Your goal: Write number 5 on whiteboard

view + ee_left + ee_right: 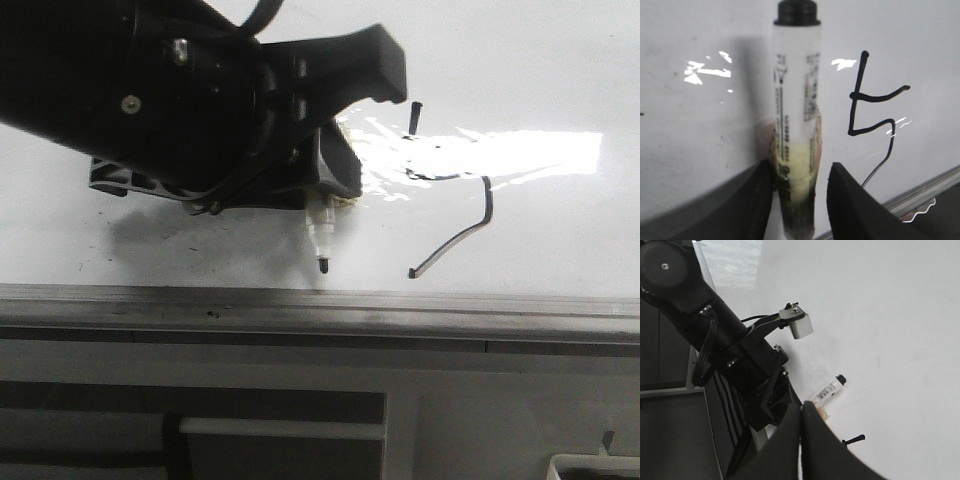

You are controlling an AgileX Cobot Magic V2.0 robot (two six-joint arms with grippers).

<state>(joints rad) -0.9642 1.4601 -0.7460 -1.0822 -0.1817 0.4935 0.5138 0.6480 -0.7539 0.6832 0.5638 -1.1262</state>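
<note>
Whiteboard bears crude number 5 (thin, black).

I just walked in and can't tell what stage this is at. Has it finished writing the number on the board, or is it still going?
The writing looks about done: a crude number 5 already stands in black on the whiteboard. The left gripper holds the marker, whose tip sits to one side of the figure, not on its line. The right gripper is shut and holds nothing. At most a touch-up or putting the marker away seems left.
</note>
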